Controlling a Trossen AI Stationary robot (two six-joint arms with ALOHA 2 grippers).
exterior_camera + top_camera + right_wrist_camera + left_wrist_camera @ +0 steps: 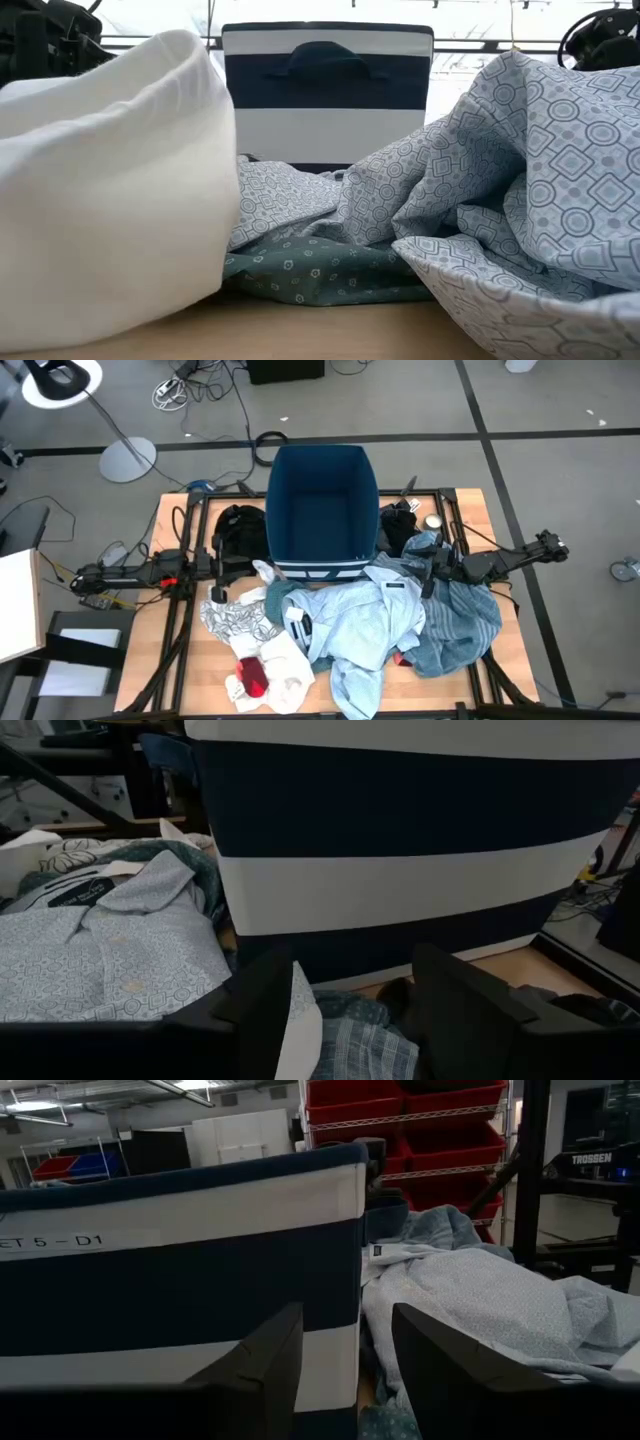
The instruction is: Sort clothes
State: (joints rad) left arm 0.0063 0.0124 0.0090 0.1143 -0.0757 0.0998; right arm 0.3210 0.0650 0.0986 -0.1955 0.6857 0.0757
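Note:
The clothes lie in a heap in front of the dark blue bin [320,500]: a light blue patterned shirt [365,620], a teal striped cloth [462,622], a green shirt [275,600], a black-printed white piece [230,622], a white garment [285,665] and a small red piece [253,676]. Black garments lie left [240,525] and right [400,525] of the bin. My left gripper [345,1320] is open beside the bin's left wall. My right gripper [350,965] is open beside the bin's right wall, over the teal cloth [360,1040].
The bin, with a white stripe [328,110] around its wall, stands open-topped at the table's far middle. The low view is filled by the white garment [110,190] and the light blue shirt [520,190]. Bare wood [140,660] shows at the near left.

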